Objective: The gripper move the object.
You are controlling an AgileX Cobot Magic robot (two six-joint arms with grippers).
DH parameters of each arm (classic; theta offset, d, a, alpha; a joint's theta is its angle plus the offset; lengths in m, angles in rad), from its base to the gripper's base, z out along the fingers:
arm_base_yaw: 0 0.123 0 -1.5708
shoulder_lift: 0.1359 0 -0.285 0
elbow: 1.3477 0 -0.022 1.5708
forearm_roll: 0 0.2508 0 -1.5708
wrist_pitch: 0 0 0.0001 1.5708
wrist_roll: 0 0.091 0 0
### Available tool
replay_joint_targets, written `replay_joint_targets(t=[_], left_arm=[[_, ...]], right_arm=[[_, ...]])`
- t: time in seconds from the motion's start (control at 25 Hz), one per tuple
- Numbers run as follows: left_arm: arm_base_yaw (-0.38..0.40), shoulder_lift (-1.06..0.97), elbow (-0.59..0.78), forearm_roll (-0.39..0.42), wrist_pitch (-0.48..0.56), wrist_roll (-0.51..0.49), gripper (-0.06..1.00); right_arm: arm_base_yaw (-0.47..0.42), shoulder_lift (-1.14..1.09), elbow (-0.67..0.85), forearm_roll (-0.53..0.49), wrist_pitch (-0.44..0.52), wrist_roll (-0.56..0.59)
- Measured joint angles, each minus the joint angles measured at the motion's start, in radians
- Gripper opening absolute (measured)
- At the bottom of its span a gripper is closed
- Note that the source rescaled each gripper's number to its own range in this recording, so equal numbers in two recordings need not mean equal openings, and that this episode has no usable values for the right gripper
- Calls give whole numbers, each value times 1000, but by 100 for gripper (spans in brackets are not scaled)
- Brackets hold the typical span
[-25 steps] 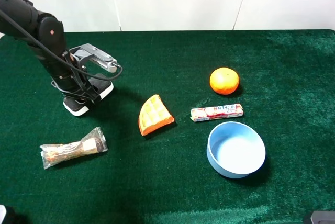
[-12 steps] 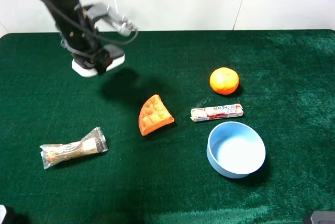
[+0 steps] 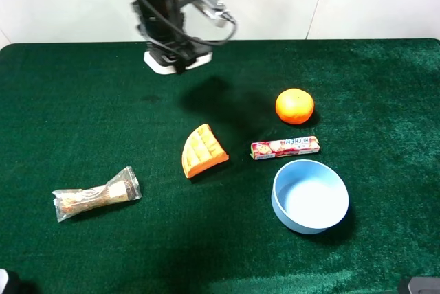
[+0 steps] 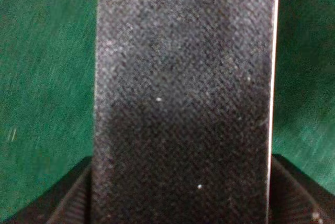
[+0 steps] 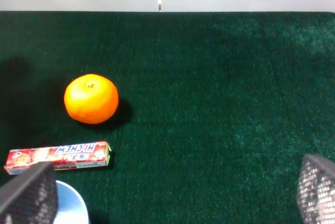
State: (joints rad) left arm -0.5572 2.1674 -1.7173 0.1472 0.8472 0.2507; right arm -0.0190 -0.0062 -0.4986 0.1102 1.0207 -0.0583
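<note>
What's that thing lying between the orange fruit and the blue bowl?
A red-and-white candy roll lies on the green cloth between the orange and the blue bowl. The exterior high view shows it best.

black-felt eraser (image 3: 157, 62) gripped aloft by left hand (image 3: 176, 52).

Left tool (image 3: 176, 55) up at far edge of green desk (image 3: 62, 115), clamped on board eraser (image 3: 159, 65). Eraser is off the surface, white base showing, its shadow separate on the cloth nearer centre. Resting on desk: orange waffle piece (image 3: 203, 150) mid; mandarin (image 3: 295, 106), candy roll (image 3: 284, 147) and blue bowl (image 3: 302, 227) in a column right of it; clear-wrapped snack bar (image 3: 96, 194) well apart, near left.
</note>
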Motion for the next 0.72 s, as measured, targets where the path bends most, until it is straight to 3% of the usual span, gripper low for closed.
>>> replay_joint_targets(t=[0.36,0.72], left_arm=[[-113,195,-248,-68,61,96,1],[-147,278,-287,-95,46,141,1]], right_arm=[[0,0,0,0,0,0],[0,0,0,0,0,0]])
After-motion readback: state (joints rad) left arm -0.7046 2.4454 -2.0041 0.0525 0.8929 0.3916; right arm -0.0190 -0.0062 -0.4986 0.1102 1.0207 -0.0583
